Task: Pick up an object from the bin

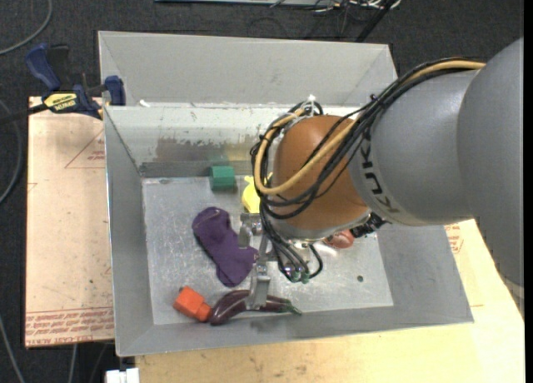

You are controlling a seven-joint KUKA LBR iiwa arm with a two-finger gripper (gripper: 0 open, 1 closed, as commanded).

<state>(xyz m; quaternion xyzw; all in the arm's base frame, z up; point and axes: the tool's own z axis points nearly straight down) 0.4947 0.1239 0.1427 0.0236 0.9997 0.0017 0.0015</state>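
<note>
The pincer [260,288], its spread impossible to tell, sits over a dark purple eggplant [233,308]. The purple cloth [221,244] just beside it could snag and spoil the lift.

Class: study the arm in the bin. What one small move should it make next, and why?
Probably ease straight down a little. The gripper hangs right over the dark purple eggplant toy near the front wall of the bin; an orange block lies beside it and a purple cloth just behind, so moving sideways risks bumping them. Whether it touches cannot be told.
</note>
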